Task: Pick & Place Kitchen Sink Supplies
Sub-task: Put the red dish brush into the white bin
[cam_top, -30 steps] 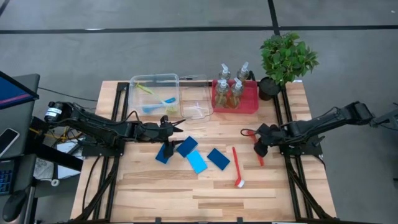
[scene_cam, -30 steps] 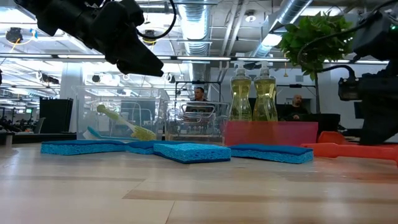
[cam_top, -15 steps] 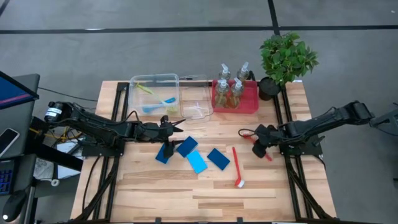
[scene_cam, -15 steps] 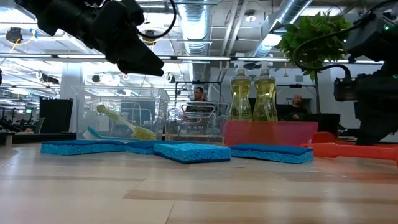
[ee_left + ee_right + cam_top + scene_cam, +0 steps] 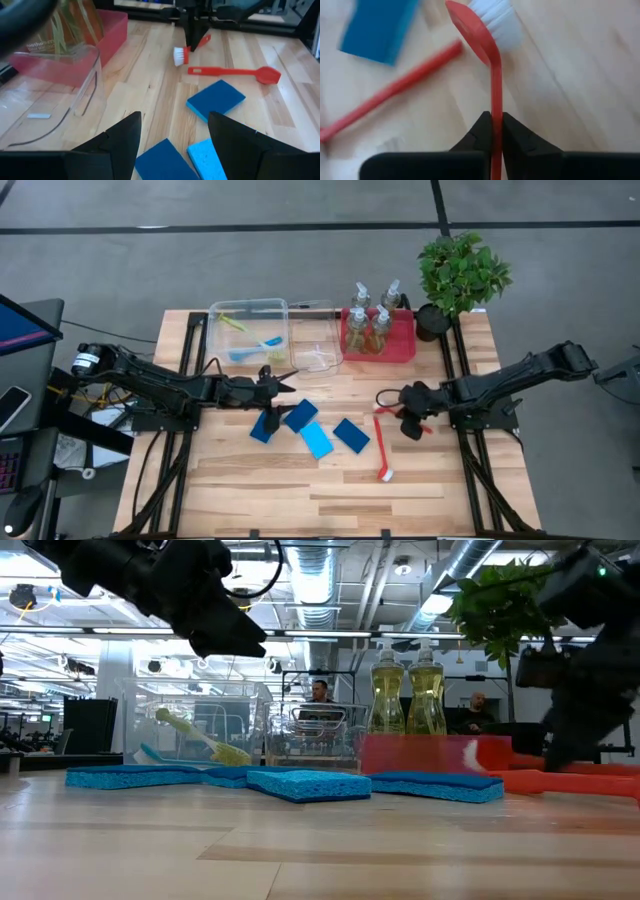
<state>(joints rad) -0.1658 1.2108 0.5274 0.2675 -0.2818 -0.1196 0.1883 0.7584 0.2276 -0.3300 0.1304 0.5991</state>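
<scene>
My right gripper is right of the table's centre, shut on a red brush whose white-bristled head points toward the table's left. A second red brush lies flat on the wood beside it. Several blue sponges lie flat at the centre. My left gripper hovers open just beyond the sponges, touching nothing. Pump bottles stand in the red tray. A green brush and a blue brush lie in a clear bin. My right gripper pinches the red brush's slim handle between its two fingers, partway along it. The fingers slant down from the table's right. The handle sticks out past the fingertips to the head, and a short piece shows behind. I cannot tell whether the bristles touch the wood.
A second clear bin stands between the first bin and the tray. A potted plant is at the far right corner. Bare wood lies along the near edge. People show in the room beyond the table.
My right gripper has shut on the red brush's handle and moved toward the table's left with it. The brush, which lay on the wood beside the gripper, has turned so its head now points left. My left arm has kept still.
</scene>
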